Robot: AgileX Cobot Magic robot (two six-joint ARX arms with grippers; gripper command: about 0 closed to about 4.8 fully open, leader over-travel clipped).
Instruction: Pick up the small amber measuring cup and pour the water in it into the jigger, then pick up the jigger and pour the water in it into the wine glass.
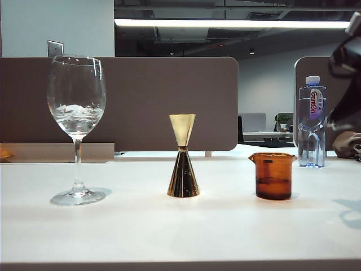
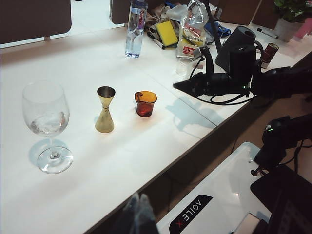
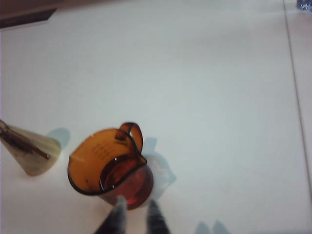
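Observation:
The small amber measuring cup (image 1: pixel 273 175) stands upright on the white table (image 1: pixel 169 226), right of the gold jigger (image 1: pixel 183 158). Far left is the tall wine glass (image 1: pixel 76 113), with some water in its bowl. In the right wrist view my right gripper (image 3: pixel 137 210) hovers just short of the cup (image 3: pixel 109 168). Its blurred fingertips (image 3: pixel 119 208) stand slightly apart with nothing between them. From the left wrist view that gripper (image 2: pixel 179 87) hangs in the air to the right of the cup (image 2: pixel 145 103). My left gripper (image 2: pixel 138 202) stays off the table's near edge, fingertips together.
A clear plastic water bottle (image 1: pixel 312 121) stands behind the cup at the back right. A yellow sponge (image 2: pixel 167 32), plastic bags (image 2: pixel 193 24) and other clutter lie at the table's far corner. A brown partition (image 1: pixel 169 101) runs along the back.

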